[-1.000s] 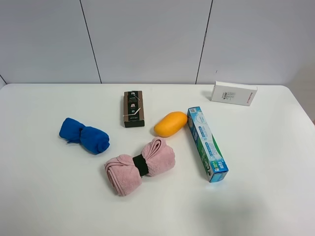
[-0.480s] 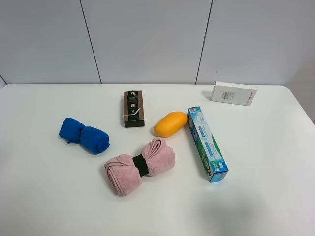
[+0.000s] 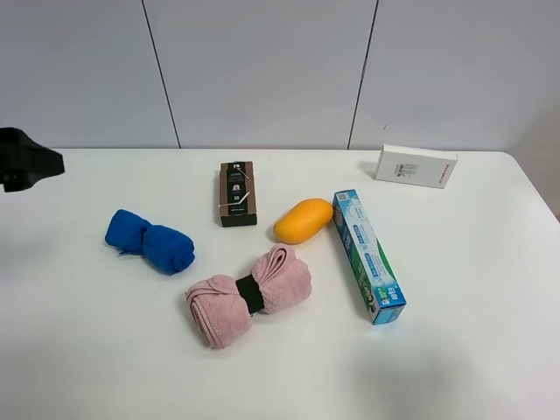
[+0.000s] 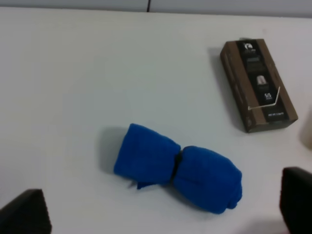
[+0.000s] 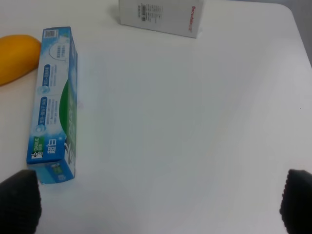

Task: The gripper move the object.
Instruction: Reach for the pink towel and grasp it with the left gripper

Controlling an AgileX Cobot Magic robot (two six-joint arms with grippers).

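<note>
On white table (image 3: pixel 472 350), centre-front: the object (image 3: pixel 249 297), pink rolled towel with black-banded waist, lying free near blue towel (image 3: pixel 150 241) and orange fruit (image 3: pixel 303 220). Grippers: left gripper (image 4: pixel 159 209) jaws spread, empty; right gripper (image 5: pixel 156 204) likewise. Approach, advised: pass over blue roll, straddle banded waist, close squarely. Object sits well apart from left gripper, beyond blue towel; outside both wrist views.

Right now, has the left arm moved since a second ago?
Yes. The left arm has come into the high view from its left edge, toward the unmoved blue rolled towel; earlier it was out of frame.
</note>
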